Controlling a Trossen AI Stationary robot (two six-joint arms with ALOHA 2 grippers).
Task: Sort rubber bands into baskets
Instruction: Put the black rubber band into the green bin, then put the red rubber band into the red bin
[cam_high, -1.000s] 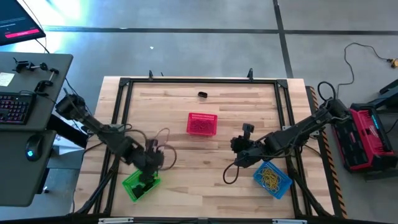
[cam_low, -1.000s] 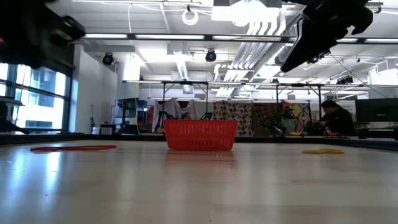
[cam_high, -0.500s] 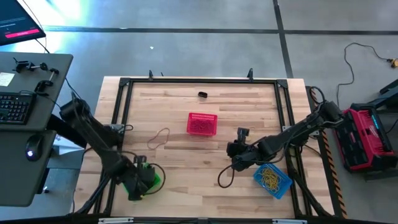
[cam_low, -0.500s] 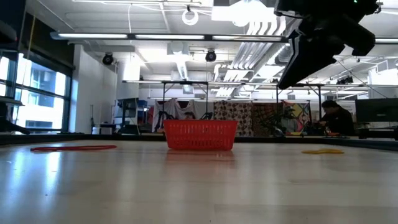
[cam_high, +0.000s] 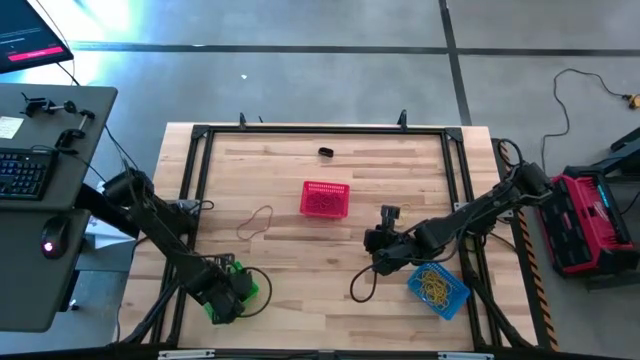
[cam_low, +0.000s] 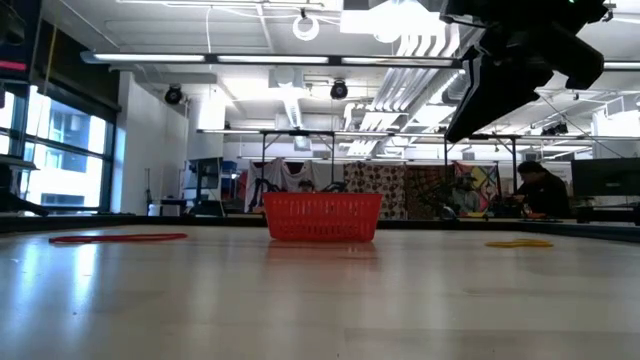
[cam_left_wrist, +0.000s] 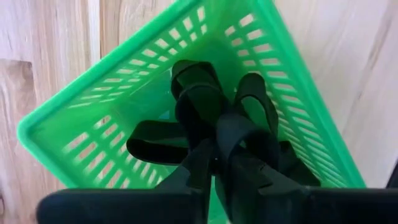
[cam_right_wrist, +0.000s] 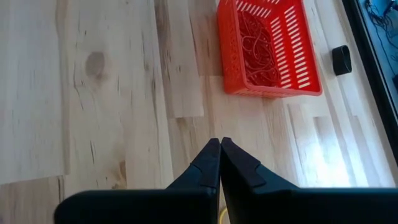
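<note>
Left arm stretches down toward the bench's (cam_high: 300, 250) near corner, its end effector (cam_left_wrist: 221, 163) dipped into the green basket (cam_left_wrist: 74, 124) — fingers nearly together over black rubber bands (cam_left_wrist: 199, 106). Red band (cam_high: 256, 220) lies loose left of the red basket. Right end effector (cam_right_wrist: 219, 163) hovers pressed together, pointing toward the red basket (cam_right_wrist: 292, 62); blue basket (cam_high: 437, 287) sits right.

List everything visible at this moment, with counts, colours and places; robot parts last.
green basket: one, near left corner of table, holding black rubber bands
red basket: one, table centre, reddish bands inside
blue basket: one, near right side, holding yellow bands
loose bands: two, one red, on the wood left of the red basket, one yellow, by the right tool
small black object: one, far side of table
left tool: over the green basket, touching black bands
right tool: shut, empty, above bare wood
</note>
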